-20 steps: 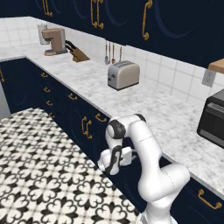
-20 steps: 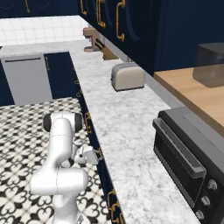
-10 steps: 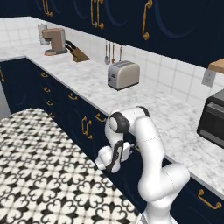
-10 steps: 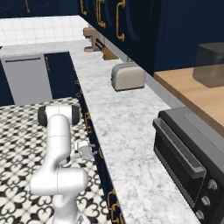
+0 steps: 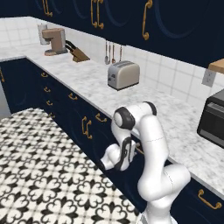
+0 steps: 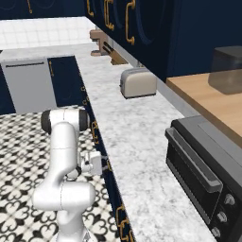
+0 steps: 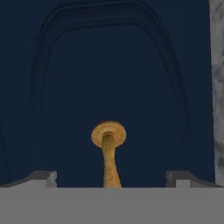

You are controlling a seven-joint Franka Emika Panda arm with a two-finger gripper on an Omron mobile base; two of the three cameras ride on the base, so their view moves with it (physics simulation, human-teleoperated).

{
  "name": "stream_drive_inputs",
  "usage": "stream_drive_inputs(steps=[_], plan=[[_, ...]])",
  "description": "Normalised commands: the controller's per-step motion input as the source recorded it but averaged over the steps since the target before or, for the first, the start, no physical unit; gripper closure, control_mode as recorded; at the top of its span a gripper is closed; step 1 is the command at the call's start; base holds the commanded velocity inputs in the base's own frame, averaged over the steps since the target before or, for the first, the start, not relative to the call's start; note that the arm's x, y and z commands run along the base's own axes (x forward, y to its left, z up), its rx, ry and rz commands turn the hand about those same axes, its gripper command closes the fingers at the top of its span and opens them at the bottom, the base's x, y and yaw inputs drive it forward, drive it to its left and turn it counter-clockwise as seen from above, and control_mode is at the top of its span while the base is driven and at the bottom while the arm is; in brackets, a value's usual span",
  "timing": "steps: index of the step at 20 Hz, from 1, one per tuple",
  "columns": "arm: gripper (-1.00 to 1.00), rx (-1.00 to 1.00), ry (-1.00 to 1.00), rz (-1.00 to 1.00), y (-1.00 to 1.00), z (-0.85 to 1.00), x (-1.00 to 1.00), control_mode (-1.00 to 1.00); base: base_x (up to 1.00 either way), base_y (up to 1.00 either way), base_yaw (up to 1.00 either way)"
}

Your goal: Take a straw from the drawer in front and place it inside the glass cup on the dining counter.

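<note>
Drawer [image 7: 113, 87] front, navy and closed, faces the hand camera, with one brass handle [image 7: 109, 148] at its lower middle; the handle's round mount sits on the panel and its stem runs toward the camera. One end effector [image 7: 111, 177] points straight at that panel, its two fingertips [image 7: 41, 177] spread wide apart with the handle stem between them, touching neither and gripping nothing. Beside the drawer, along the right edge of the hand view, runs a strip of marble.

From the left base view the end effector [image 5: 117, 157] hangs low against the navy cabinet fronts, below the edge of the table [image 5: 92, 83]. On the table, left of the arm, stand one toaster [image 5: 123, 75], one coffee machine [image 5: 53, 40] and one knife block [image 5: 77, 53]; three utensils [image 5: 109, 54] hang on the tiles just behind the toaster. One dark oven [image 5: 213, 118] sits on the table right of the arm. In the right base view the end effector [image 6: 97, 163] is close to the cabinet face beside the table [image 6: 137, 137].
</note>
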Motion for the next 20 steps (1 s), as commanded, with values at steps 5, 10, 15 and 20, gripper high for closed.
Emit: stream_drive_inputs(steps=[5,10,15,20], plan=[[-1.0,0.0,0.11,0.03,-0.01,-0.3,0.0,-1.0,0.0,0.0,0.0],[-1.0,0.0,0.02,0.03,-0.13,-0.3,-0.06,-1.0,0.0,0.0,0.0],[-1.0,0.0,0.0,0.0,-0.4,-0.07,-0.01,-1.0,0.0,0.0,0.0],[1.0,0.02,0.0,0.0,-0.27,0.0,0.23,-1.0,0.0,0.0,0.0]])
